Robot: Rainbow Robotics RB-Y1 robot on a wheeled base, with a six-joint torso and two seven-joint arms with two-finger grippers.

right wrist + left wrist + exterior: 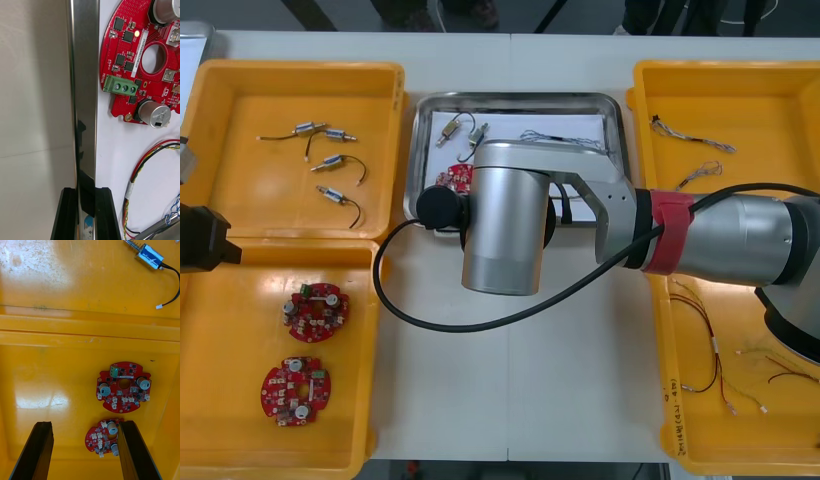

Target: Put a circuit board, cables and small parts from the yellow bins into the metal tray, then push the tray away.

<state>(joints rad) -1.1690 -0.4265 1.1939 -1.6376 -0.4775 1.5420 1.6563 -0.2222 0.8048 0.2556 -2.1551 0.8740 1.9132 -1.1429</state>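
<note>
Right pincer (86,192) clamped on metal tray (84,75) rim, table (33,93) just outside | left pincer (85,424) wide over yellow bin (56,382)

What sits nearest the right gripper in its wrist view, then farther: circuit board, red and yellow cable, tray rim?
1. Tray rim: held in the right gripper.
2. Red and yellow cable: inside the rim, beside the gripper.
3. Circuit board: inside the rim, beyond the cable.
The left gripper hovers over a yellow bin.

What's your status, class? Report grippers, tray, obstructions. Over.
Right gripper shut on metal tray rim. Left gripper open over left yellow bin. Tray loaded: circuit board, cables, small metal parts. Yellow bins flank it.
</note>
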